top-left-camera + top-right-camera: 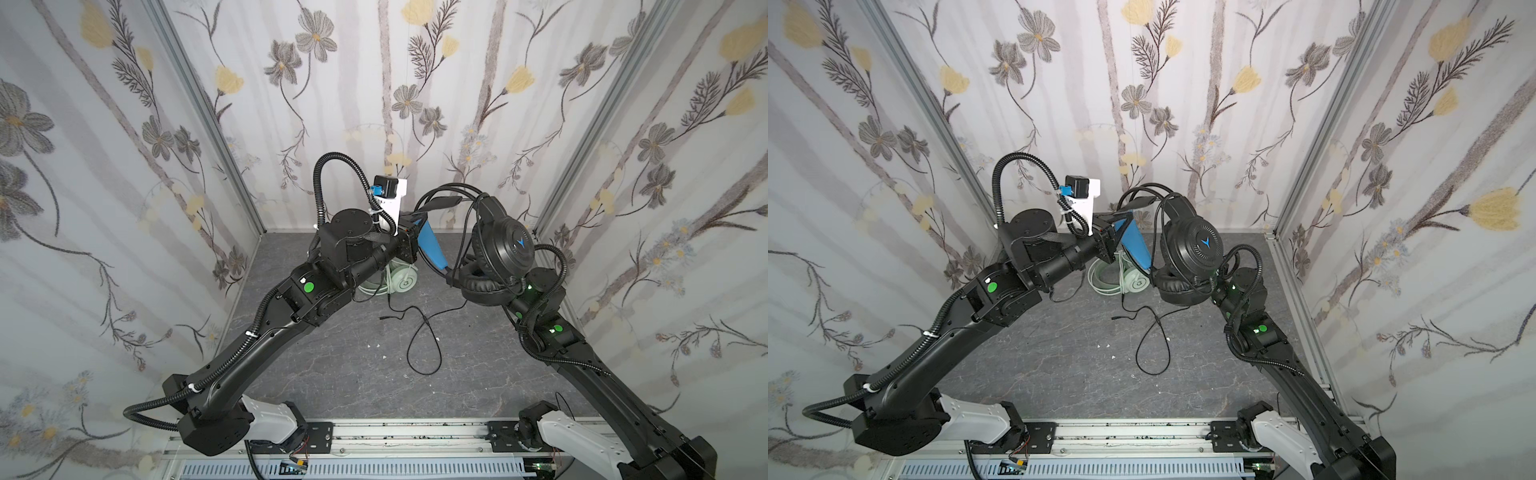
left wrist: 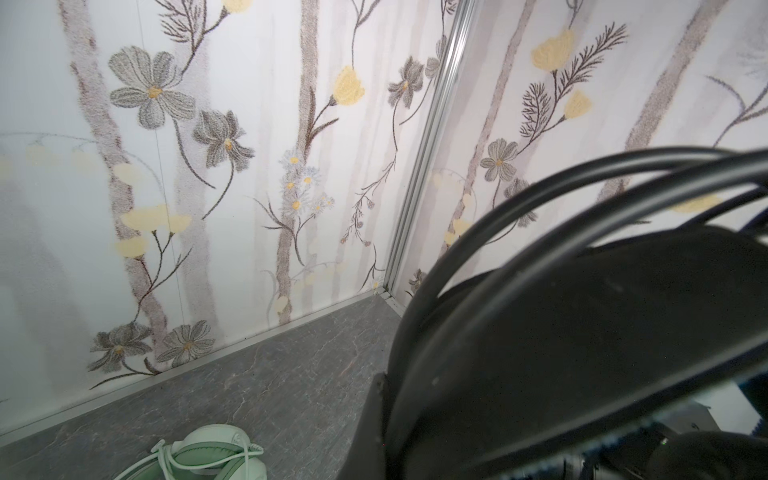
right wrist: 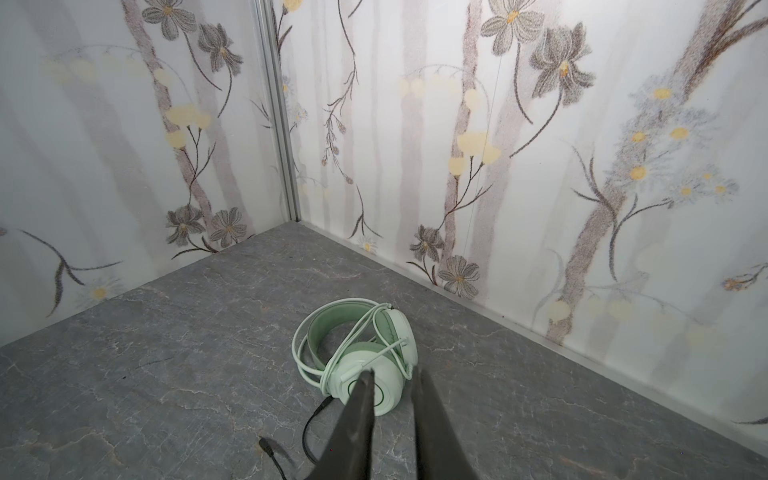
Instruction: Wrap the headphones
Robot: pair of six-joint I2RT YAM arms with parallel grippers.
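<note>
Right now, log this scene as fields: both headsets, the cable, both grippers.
black over-ear headset, blue inner band: in the air, headband clamped in left gripper
black cable: partly looped over headband, tail on grey marbled table
pale mint-green headset: lying on table, whitish cable wound round it
right gripper: fingers slightly apart, nothing seen between

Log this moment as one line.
left gripper: jaws shut on black headphones, lifted | right gripper: jaws apart, empty | black cable: end on table | green headphones: on table
</note>
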